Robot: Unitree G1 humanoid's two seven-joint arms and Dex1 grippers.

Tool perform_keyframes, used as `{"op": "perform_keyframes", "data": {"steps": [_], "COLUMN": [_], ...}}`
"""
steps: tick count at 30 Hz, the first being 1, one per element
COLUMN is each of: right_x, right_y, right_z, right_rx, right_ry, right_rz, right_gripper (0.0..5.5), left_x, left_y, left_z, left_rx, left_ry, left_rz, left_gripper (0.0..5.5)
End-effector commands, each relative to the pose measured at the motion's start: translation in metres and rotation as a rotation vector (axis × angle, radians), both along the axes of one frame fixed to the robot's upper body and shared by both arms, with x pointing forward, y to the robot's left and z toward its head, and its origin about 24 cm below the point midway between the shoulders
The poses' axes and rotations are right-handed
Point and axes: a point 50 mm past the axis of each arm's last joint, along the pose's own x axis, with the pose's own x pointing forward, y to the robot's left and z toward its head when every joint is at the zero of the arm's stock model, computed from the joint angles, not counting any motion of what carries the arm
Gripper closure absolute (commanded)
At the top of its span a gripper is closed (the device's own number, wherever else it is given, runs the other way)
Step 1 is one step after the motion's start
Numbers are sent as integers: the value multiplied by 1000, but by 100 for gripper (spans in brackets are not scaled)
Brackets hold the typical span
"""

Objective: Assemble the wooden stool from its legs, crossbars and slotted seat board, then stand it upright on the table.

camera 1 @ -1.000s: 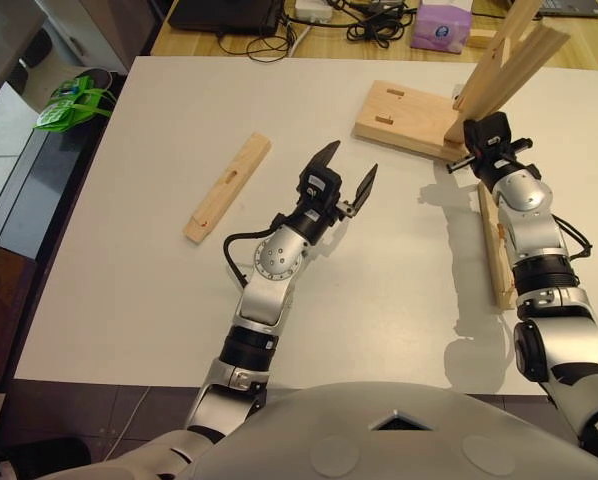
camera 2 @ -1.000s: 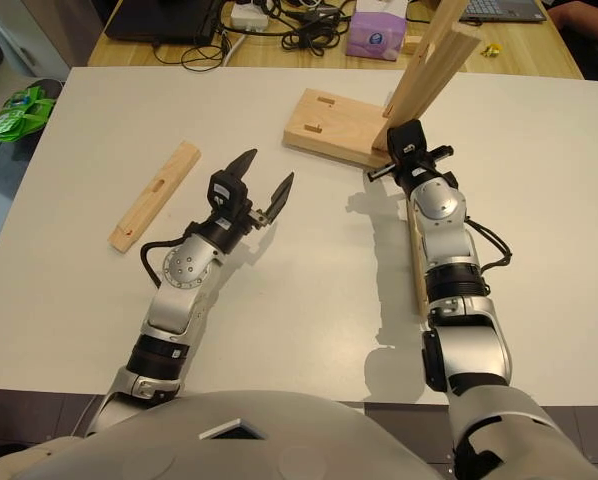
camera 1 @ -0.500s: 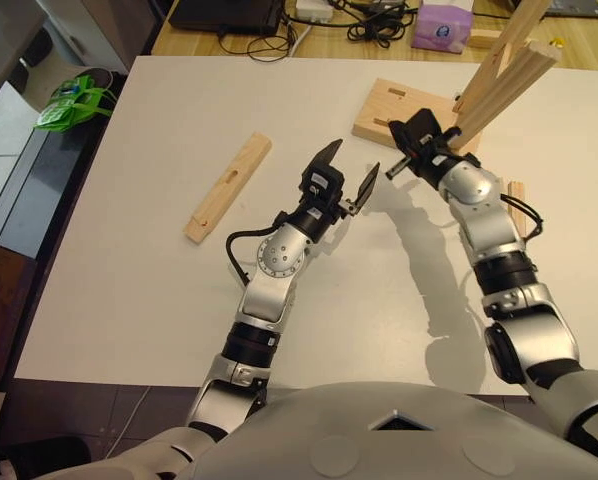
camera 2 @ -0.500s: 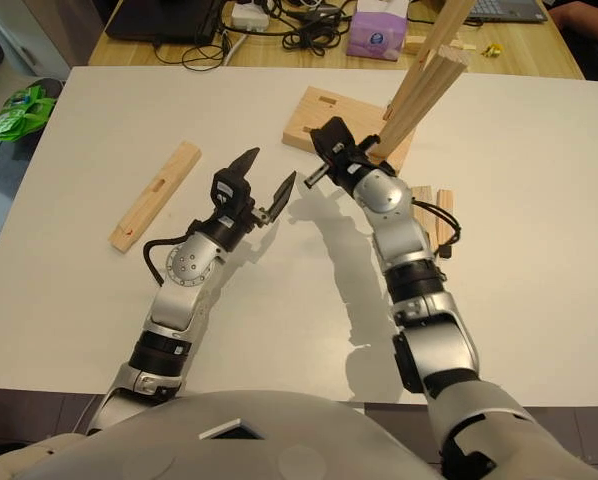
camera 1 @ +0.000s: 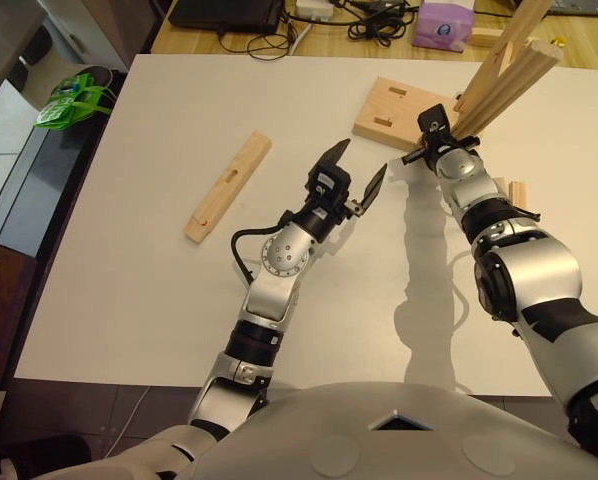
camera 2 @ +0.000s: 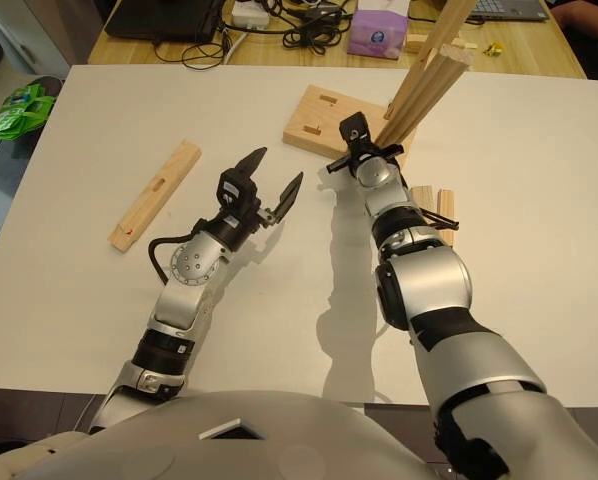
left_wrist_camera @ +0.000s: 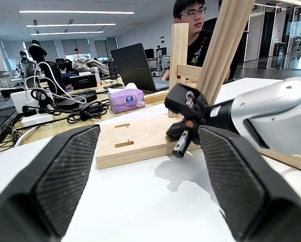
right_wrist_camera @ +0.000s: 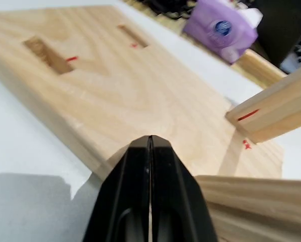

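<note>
The slotted seat board (camera 1: 397, 112) lies flat at the far right of the white table. Two joined legs (camera 1: 509, 65) rise from its right end, leaning away. My right gripper (camera 1: 409, 158) is shut with nothing in it, its tip at the board's near edge (right_wrist_camera: 115, 96), beside the legs' foot (right_wrist_camera: 271, 111). My left gripper (camera 1: 361, 158) stands open just left of it, facing the board (left_wrist_camera: 130, 143) and the right gripper (left_wrist_camera: 183, 143). A loose slotted leg (camera 1: 229, 185) lies to the left. Thin crossbars (camera 2: 429, 200) lie by my right forearm.
A purple tissue box (camera 1: 442, 25), a laptop and cables (camera 1: 279, 15) sit on the wooden desk behind the table. A green bag (camera 1: 74, 100) lies on the floor past the table's left edge. Bare tabletop (camera 1: 159, 290) stretches near the front left.
My right gripper swung left from the foot of the legs, along the board's near edge, then back a little right, uncovering the crossbars. My left gripper shifted slightly right.
</note>
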Motion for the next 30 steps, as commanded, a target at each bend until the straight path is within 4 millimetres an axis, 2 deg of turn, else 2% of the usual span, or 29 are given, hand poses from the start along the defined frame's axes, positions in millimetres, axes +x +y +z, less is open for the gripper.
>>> {"op": "perform_keyframes", "data": {"steps": [1,10,16,19,22,26,28,30], "right_x": [-13,-23,-48,-53,-44,-30,-27,-28], "right_y": [6,-13,-51,-65,-52,-26,-19,-15], "right_z": [-19,-27,-46,-44,-22,21,32,34], "right_rx": [39,-21,-113,-122,27,245,279,287], "right_ry": [217,364,507,508,380,109,16,-15], "right_rz": [125,278,424,463,505,468,423,413], "right_gripper": [549,549,549,549,549,549,549,549], "left_x": [0,1,4,5,5,4,4,4], "left_y": [-2,1,8,9,9,9,8,7], "left_z": [3,0,0,-1,-2,-5,-5,-5], "left_rx": [-1,5,6,3,2,2,1,-1], "left_ry": [-12,-16,-24,-24,-21,-15,-14,-15], "left_rz": [1,27,50,56,57,56,55,51], "left_gripper": [187,187,187,187,187,187,187,187]}}
